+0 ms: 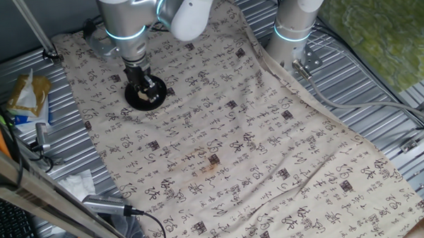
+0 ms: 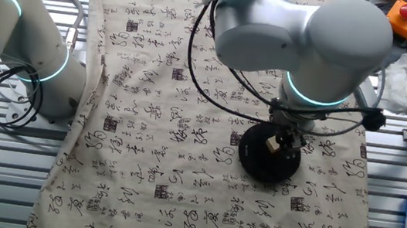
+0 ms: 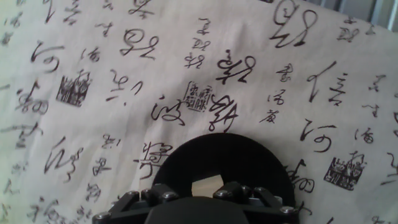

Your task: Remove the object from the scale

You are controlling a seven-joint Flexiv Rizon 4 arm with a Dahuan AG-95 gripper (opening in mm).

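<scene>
Tool (image 2: pixel 287 142) is hovering low over block (image 2: pixel 270 144) on scale (image 2: pixel 268 158); can't tell if it's clamped yet. Next: confirm grip, lift clear.

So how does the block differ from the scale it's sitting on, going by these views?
The block is light tan; the scale is matte black. The block is small and roughly cube-shaped, while the scale is a flat round disc, far wider. The block rests on top of the scale, which lies directly on the printed cloth. The gripper is down at the block; its fingertips are hidden, so its grip can't be judged.
</scene>
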